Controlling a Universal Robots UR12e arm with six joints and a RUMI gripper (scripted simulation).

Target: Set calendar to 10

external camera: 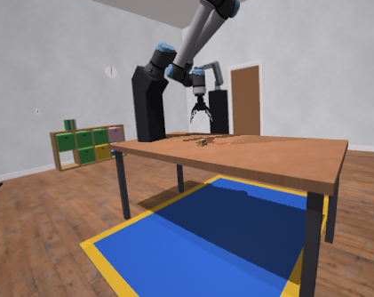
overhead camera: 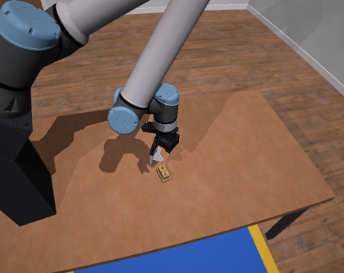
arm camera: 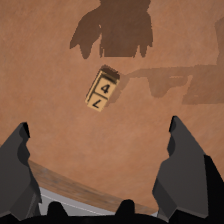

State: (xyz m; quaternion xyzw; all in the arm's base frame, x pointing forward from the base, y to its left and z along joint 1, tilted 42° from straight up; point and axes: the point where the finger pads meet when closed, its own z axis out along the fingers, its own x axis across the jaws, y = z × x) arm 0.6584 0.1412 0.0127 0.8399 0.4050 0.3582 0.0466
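Observation:
The small wooden calendar tray (overhead camera: pixel 164 173) sits near the middle of the brown table, with two tan cubes side by side in it. In the wrist view the tray (arm camera: pixel 102 89) lies tilted, and the cubes' top faces show a 4 (arm camera: pixel 105 89) and what looks like a 7 (arm camera: pixel 98 103). It also shows in the exterior view (external camera: pixel 202 142). My gripper (overhead camera: pixel 156 157) hangs open and empty a short way above the table, just behind the tray. In the wrist view its two dark fingers stand wide apart below the tray.
The robot's dark base (overhead camera: pixel 14 152) stands at the table's left. A blue mat with a yellow border (external camera: pixel 197 241) lies on the floor under the table. A shelf with coloured boxes (external camera: pixel 88 145) stands by the far wall.

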